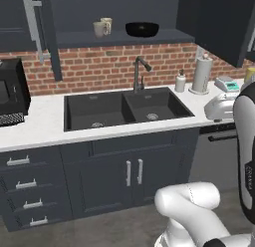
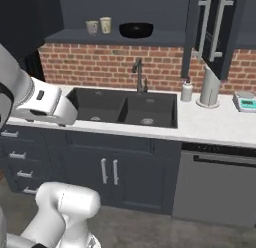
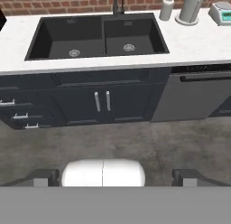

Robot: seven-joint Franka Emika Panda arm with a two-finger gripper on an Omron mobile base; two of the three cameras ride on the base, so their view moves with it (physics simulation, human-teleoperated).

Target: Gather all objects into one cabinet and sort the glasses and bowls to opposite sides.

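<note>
The dark cabinet (image 1: 119, 39) above the sink stands with its doors swung out. On its shelf, two pale mugs (image 1: 102, 27) (image 2: 98, 26) sit side by side at the left. The wide black bowl (image 1: 142, 29) (image 2: 136, 29) rests to their right, apart from them. The yellow cup is almost out of view. My gripper (image 3: 116, 177) hangs well back from the counter and looks down at the sink and floor. It is open, its fingertips (image 3: 44, 177) spread wide with nothing between them.
A black double sink (image 1: 124, 107) with a faucet (image 1: 139, 71) is set in the white counter (image 1: 40, 126). A soap bottle (image 1: 180, 82), paper towel roll (image 1: 201, 74) and scale (image 1: 227, 83) stand at the right. A black appliance (image 1: 11, 91) stands left; the open door (image 2: 210, 29) juts out.
</note>
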